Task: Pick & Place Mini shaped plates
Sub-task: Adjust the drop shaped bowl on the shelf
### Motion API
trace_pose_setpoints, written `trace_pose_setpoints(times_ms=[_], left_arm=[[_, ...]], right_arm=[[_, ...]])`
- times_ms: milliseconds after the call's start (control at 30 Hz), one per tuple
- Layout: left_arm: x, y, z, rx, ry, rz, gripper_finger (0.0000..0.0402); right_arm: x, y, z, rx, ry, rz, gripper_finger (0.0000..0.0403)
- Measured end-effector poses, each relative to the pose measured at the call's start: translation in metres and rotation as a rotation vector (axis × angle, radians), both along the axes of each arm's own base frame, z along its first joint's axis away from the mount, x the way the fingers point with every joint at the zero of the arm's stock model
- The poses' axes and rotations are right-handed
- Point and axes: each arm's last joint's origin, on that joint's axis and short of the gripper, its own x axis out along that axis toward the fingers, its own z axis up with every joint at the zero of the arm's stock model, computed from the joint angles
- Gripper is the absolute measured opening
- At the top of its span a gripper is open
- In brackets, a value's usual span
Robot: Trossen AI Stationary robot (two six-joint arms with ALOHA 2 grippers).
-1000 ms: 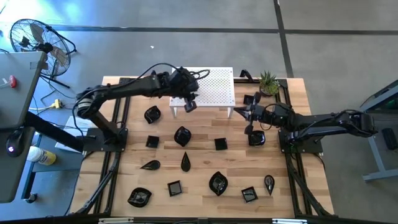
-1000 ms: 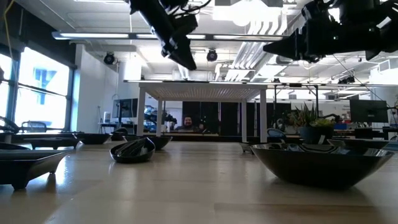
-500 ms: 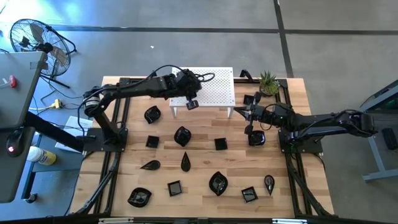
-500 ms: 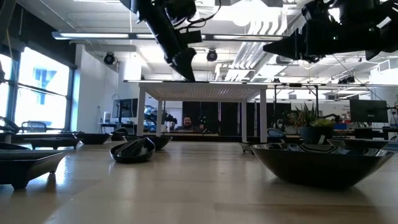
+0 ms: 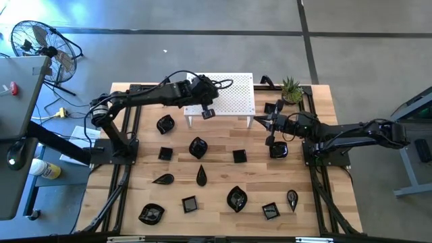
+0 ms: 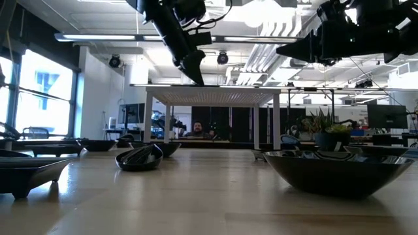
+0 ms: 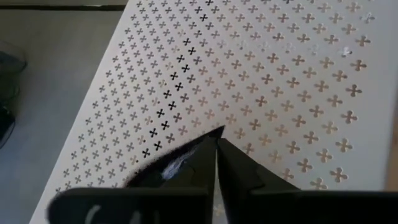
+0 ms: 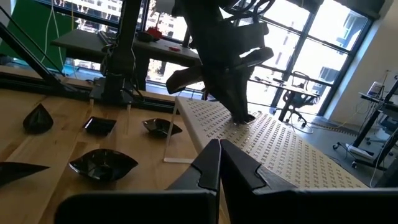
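Several black glossy mini shaped plates lie spread over the wooden table (image 5: 223, 182), such as a leaf form (image 5: 198, 147) and a square one (image 5: 239, 156). My left gripper (image 5: 208, 113) is down on the white perforated stand (image 5: 233, 91) near its front left, shut on a dark glossy plate (image 7: 165, 171). My right gripper (image 5: 258, 122) hangs shut and level beside the stand's right end, holding nothing; a rounded plate (image 5: 278, 150) sits on the table nearby. My left gripper has a small black plate between its two fingers (image 7: 239, 165); the plate's pointed end (image 7: 214, 132) shows just past the fingertips. The fingers slant down from the table's left. The plate lies on the stand's white top. The fingers hide the place of contact.
A small green potted plant (image 5: 291, 88) stands at the table's far right corner, with one more plate (image 5: 270, 108) between it and the stand. Dark frame rails (image 5: 125, 169) run along both sides of the table. A person sits in the room beyond (image 6: 196, 128).
My left gripper has come down onto the stand's top, shifting a little toward the table's right and tipping steeper. Its end, blunt a second ago in the low view, is now a narrow point: the fingers have shut.
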Motion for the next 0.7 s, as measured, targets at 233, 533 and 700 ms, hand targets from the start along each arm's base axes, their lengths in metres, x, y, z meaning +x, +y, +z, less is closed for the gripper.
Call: trace_pose_setpoints(times_ms=[233,533,700], left_arm=[[0.000,0.000,0.000,-0.003,0.003,-0.024,0.0001],[-0.012,0.030,0.023,-0.131,-0.097,0.058,0.0000],[-0.028,0.059,0.035,-0.244,-0.218,0.210,0.0000]], right_arm=[[0.000,0.000,0.000,0.000,0.000,0.000,0.0007],[0.000,0.000,0.000,0.000,0.001,0.000,0.0005],[0.000,0.000,0.000,0.000,0.001,0.000,0.0005]])
